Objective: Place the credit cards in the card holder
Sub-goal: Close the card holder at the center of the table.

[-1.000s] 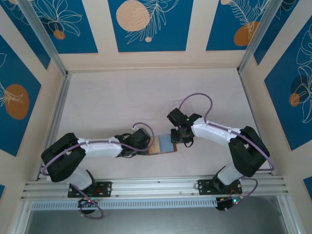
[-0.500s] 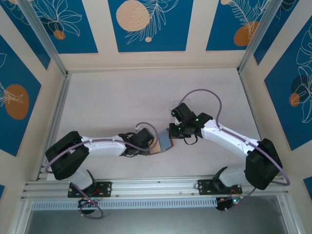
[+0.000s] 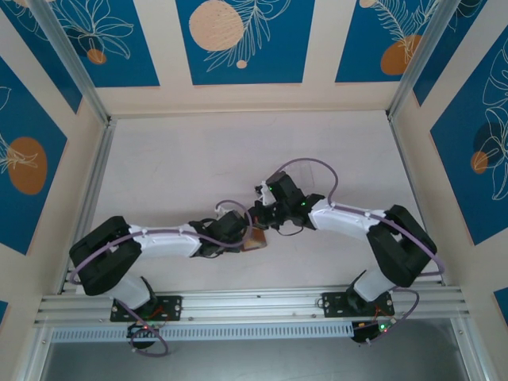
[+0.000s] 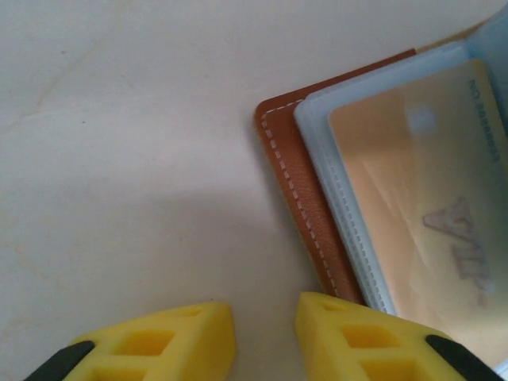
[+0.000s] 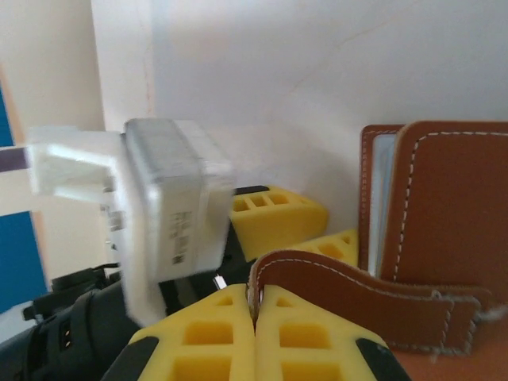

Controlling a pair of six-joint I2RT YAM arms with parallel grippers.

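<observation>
Near the middle of the bench (image 3: 175, 175), we judge the card holder (image 4: 295, 190) light and floppy, best held by its strap (image 5: 341, 295), which the right claw (image 5: 255, 317) pinches; the left claw (image 4: 266, 333) hangs spread beside it.

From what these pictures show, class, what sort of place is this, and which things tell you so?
Probably a robot test booth: a left arm and right arm bolted to a metal rail, a white table, blue patterned panels walling it in.
</observation>
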